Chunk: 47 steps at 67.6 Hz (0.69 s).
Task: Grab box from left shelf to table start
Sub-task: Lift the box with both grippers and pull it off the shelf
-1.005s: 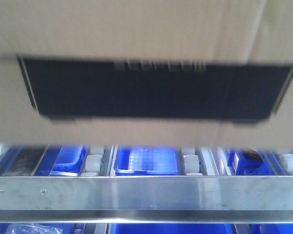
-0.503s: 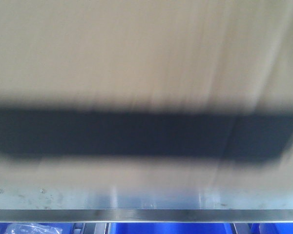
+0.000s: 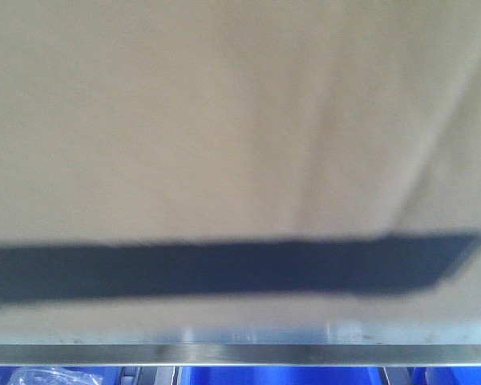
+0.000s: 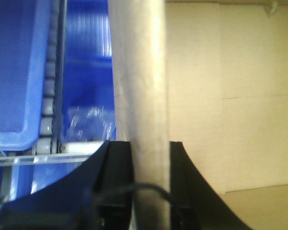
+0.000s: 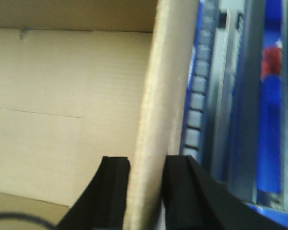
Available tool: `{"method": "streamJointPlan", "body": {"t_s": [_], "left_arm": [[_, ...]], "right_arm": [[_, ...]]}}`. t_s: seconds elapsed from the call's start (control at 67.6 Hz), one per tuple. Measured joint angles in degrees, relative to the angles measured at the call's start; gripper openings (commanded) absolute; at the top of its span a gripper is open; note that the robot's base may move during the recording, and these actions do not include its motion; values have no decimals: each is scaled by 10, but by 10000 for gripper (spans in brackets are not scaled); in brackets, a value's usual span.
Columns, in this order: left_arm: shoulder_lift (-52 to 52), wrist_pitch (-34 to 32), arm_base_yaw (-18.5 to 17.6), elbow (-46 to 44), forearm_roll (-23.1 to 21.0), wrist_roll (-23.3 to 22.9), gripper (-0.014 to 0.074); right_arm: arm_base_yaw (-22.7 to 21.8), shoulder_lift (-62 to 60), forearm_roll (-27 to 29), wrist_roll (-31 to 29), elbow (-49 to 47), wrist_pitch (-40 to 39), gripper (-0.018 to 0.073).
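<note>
Two grippers of mine are pinching the box (image 3: 224, 120), one on each side wall. My left gripper (image 4: 151, 160) has its black fingers (image 4: 117, 163) pressed on both sides of a thin cardboard wall. The wall stands straight up between them. My right gripper (image 5: 147, 167) does the same on the other wall, with one finger inside the box and one outside.

The box is big, brown and open, so I can see its plain inside with a faint fold line. In the front view the box is so near that it fills almost the whole picture, and it looks blurry. A wide black panel (image 3: 224, 269) runs across its low part, tilted a little. I cannot read any letters on it.

Just under the box is the left shelf (image 3: 240, 354), with its shiny silver rail (image 3: 104, 353) running from side to side. Blue bins (image 3: 280, 375) peek out below the rail. Grey rollers (image 5: 198, 96) sit in a row next to my right gripper.
</note>
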Motion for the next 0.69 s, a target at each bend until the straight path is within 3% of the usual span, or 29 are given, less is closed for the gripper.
{"method": "streamJointPlan", "body": {"t_s": [0.192,0.695], "left_arm": [[-66,4,0,0,-11,8,-91],[-144,-21,2,0,-57,92,-91]], "right_arm": [[0,-57,27,-2,0,0,58],[0,-172,46,-39,0,-2,58]]}}
